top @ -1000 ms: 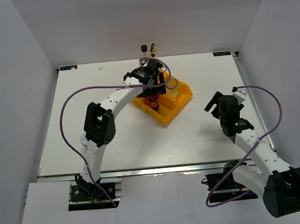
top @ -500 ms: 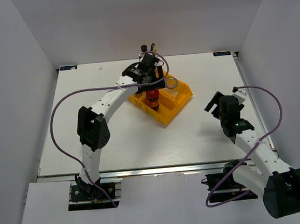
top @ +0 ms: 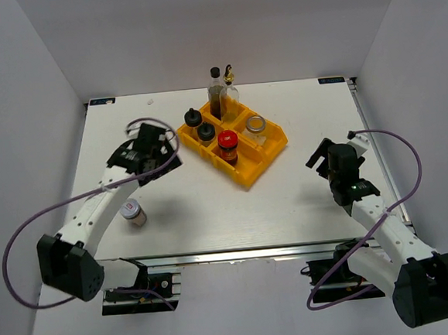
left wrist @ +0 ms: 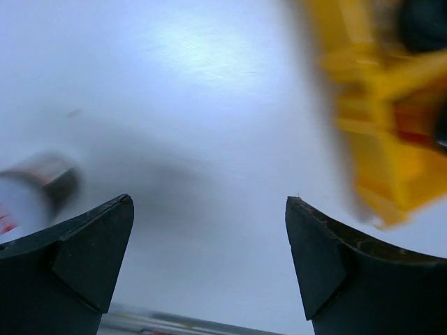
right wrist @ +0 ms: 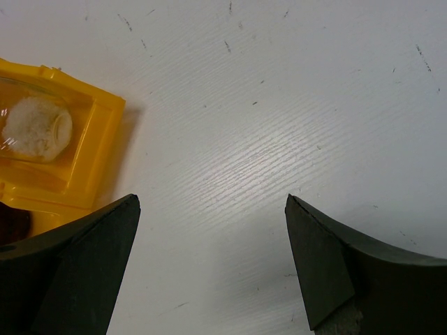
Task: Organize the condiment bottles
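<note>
The yellow tray point(top: 249, 173) holds two black-lidded jars point(top: 194, 117), a red-lidded jar point(top: 227, 142) and a clear jar with a silver rim point(top: 256, 125). A tall dark-brown black-capped bottle point(top: 216, 93) and a clear gold-spouted bottle point(top: 230, 82) stand at the tray's far side. A silver-lidded jar point(top: 133, 212) stands alone on the table at the near left; it shows blurred in the left wrist view point(left wrist: 35, 192). My left gripper point(top: 163, 150) point(left wrist: 209, 209) is open and empty, left of the tray. My right gripper point(top: 316, 154) point(right wrist: 209, 202) is open and empty, right of the tray point(right wrist: 63, 160).
The white table point(top: 289, 201) lies inside white walls on three sides. Purple cables loop off both arms. The tray's near corner point(left wrist: 380, 181) is close on the right in the left wrist view.
My left arm has swung back from above the tray to the left, over the table. The red-lidded jar stays in the tray. The right arm has not moved.
</note>
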Robot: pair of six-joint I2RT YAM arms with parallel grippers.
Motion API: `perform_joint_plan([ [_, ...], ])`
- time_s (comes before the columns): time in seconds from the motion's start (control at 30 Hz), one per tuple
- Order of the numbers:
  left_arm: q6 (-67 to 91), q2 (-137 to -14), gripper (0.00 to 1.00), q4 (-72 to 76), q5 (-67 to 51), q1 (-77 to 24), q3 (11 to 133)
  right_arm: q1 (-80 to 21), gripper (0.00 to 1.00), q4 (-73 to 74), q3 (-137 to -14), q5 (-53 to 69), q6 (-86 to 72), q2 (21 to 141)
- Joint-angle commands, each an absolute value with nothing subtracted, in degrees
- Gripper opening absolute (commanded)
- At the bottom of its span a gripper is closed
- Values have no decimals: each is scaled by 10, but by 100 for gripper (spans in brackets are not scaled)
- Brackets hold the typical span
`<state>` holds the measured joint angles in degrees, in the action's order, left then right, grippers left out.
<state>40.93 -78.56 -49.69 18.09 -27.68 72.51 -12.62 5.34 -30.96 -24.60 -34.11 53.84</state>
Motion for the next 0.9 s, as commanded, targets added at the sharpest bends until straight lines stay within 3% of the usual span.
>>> perform_joint_plan([
  [0.0,470,-682,98,-544,211,-213,629,-121,89,27,-309,-242,-337,543],
  [0.2,478,-587,98,-579,206,-156,535,-120,89,22,-310,-229,-337,558],
  [0.5,474,-594,98,-549,193,-27,481,-120,89,31,-314,-236,-337,562],
  [0.87,462,-656,98,-497,179,-1,454,-120,89,30,-316,-239,-336,571],
])
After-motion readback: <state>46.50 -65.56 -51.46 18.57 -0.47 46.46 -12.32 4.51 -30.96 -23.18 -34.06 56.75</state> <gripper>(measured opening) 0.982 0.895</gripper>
